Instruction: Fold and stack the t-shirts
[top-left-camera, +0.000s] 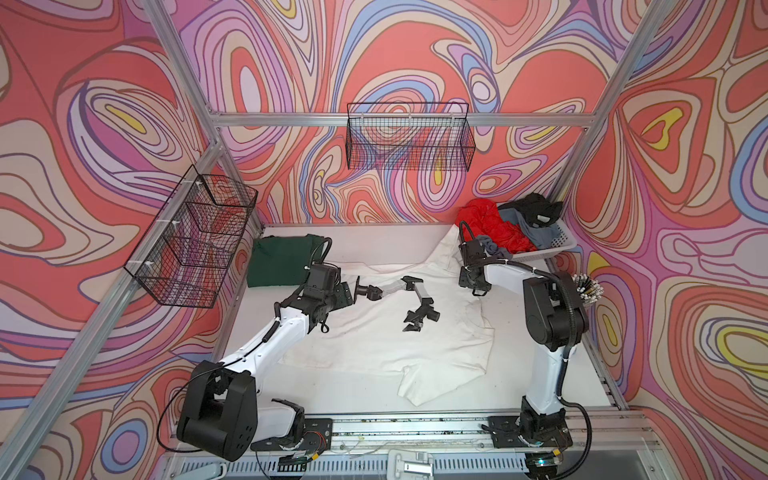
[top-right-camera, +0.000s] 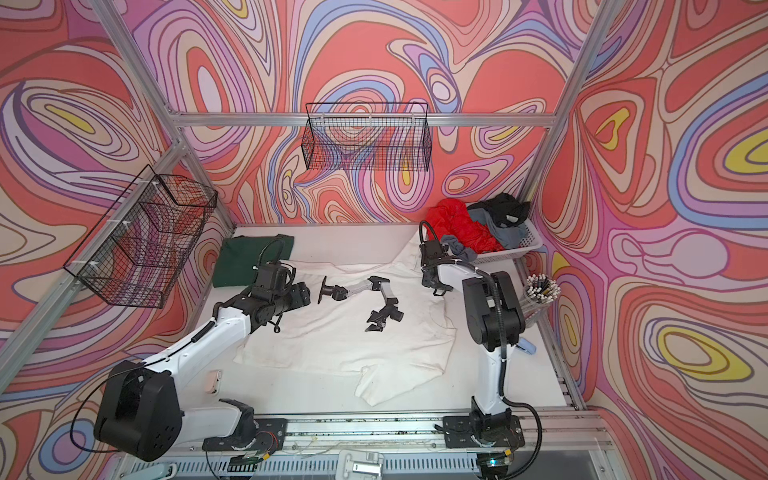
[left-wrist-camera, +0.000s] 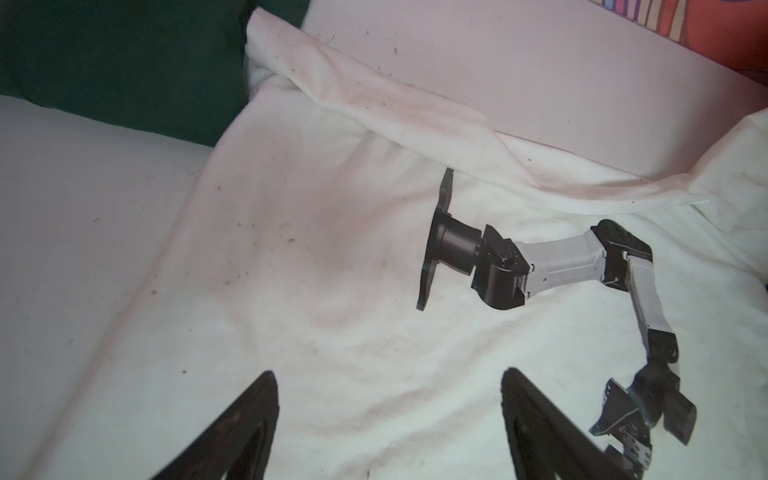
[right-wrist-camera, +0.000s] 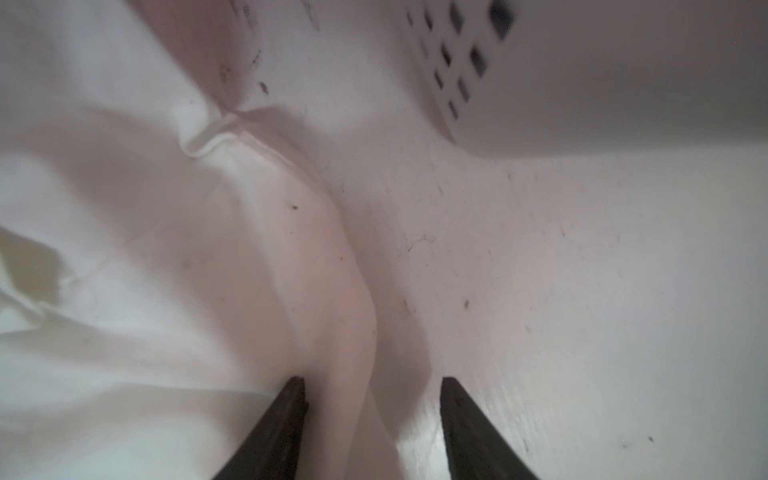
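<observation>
Lying spread print-up on the white tabletop (top-left-camera: 457, 399), the white cotton t-shirt with the black robot-arm print (top-left-camera: 374, 332) sat beneath both grippers. It was apparently laid flat for folding, though its far edge was rolled over. The left gripper (left-wrist-camera: 386, 374) hovered over the cloth with fingers wide apart and empty, the print just ahead of them. The right gripper (right-wrist-camera: 372, 380) had its fingers partly spread astride the shirt's side edge, clamping nothing, opening after just letting go of that edge. Beyond the left fingers lay a folded dark green t-shirt (top-left-camera: 278, 262), likely the stack's base. Beyond the right fingers the white perforated plastic basket (top-left-camera: 557, 245) held a heap of red, grey and black t-shirts (top-left-camera: 498, 226) awaiting their turn.
</observation>
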